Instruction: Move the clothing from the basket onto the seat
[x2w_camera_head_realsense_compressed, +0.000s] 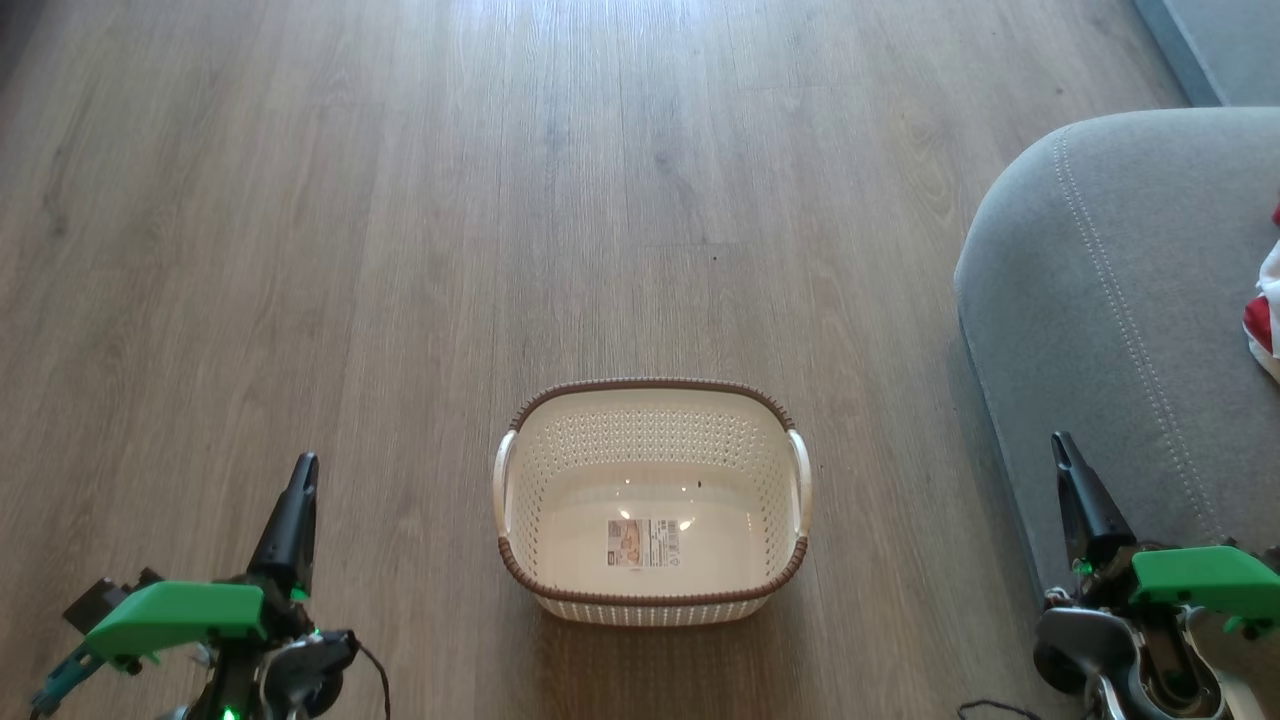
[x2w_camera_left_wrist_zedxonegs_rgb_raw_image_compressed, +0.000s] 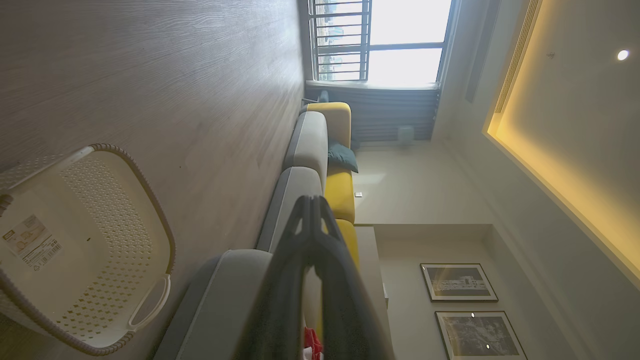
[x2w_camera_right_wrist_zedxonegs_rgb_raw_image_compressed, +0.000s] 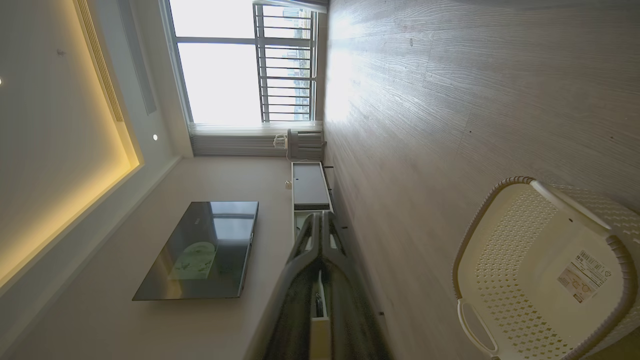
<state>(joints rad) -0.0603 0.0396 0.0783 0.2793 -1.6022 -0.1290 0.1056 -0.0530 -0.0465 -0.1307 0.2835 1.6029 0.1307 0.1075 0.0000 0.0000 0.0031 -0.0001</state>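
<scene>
Clothing (x2w_camera_head_realsense_compressed: 1260, 325) is lying on the seat (x2w_camera_head_realsense_compressed: 1080, 280), the basket (x2w_camera_head_realsense_compressed: 650, 384) sitting nearby. Left gripper (x2w_camera_head_realsense_compressed: 304, 466) and right gripper (x2w_camera_head_realsense_compressed: 1061, 443) are hanging closed, gripping nothing.

The basket (x2w_camera_head_realsense_compressed: 650, 435) was cream-white, pierced with a lattice of small holes, under a brown woven-look rim; a white printed label (x2w_camera_head_realsense_compressed: 643, 542) marked its bottom. The floor (x2w_camera_head_realsense_compressed: 400, 200) showed grey-brown wood grain. The seat (x2w_camera_head_realsense_compressed: 1090, 300) was grey with a line of pale stitching, the clothing (x2w_camera_head_realsense_compressed: 1260, 325) red and white, the sofa backrest (x2w_camera_left_wrist_zedxonegs_rgb_raw_image_compressed: 340, 195) yellow.
</scene>
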